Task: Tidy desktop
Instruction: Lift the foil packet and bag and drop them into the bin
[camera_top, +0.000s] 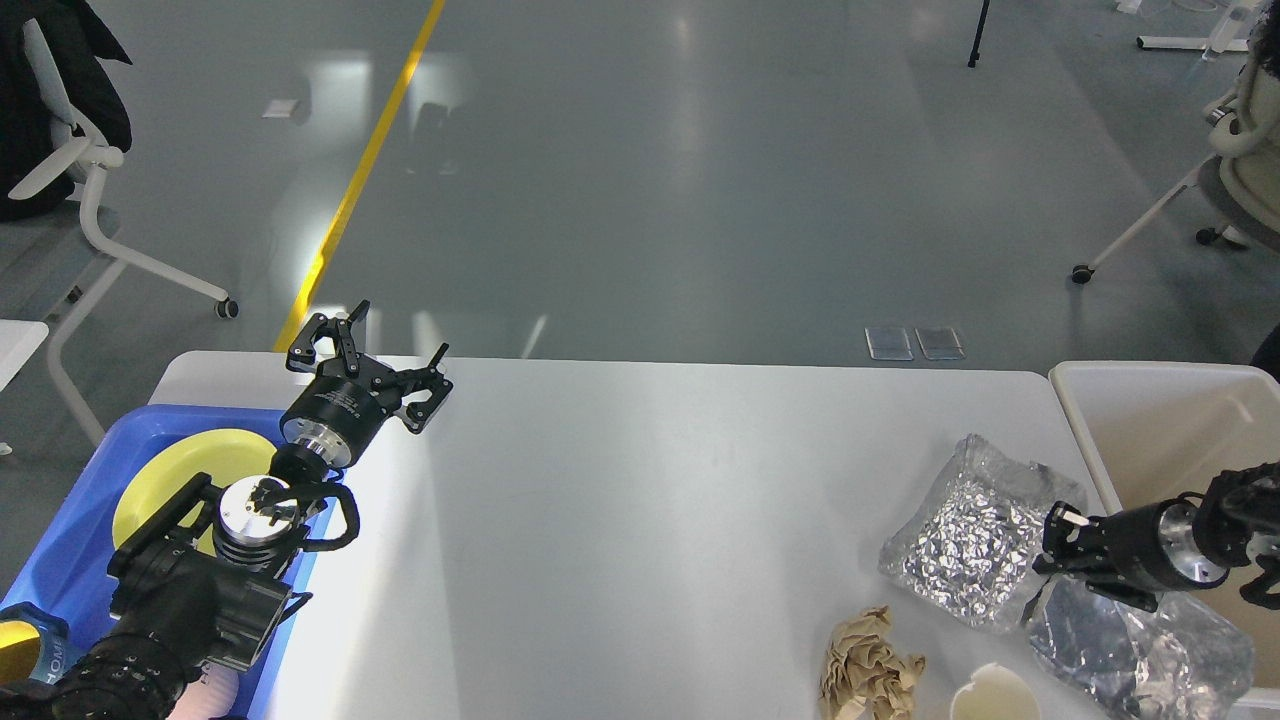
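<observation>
The white-grey desktop (640, 500) fills the lower part of the head view. At its right, a crinkled silver foil bag (975, 545) is held at its right edge by my right gripper (1048, 550), which is shut on it next to the cream bin. A second, clearer foil bag (1140, 650) lies under that arm. Crumpled brown paper (868, 668) and a white cup (990, 697) sit at the front edge. My left gripper (400, 332) hangs open and empty over the table's back left corner.
A blue tray (75, 520) with a yellow plate (180, 470) stands at the left, under my left arm. A cream-white bin (1160, 430) stands off the table's right end. Office chairs stand on the floor at far left and far right.
</observation>
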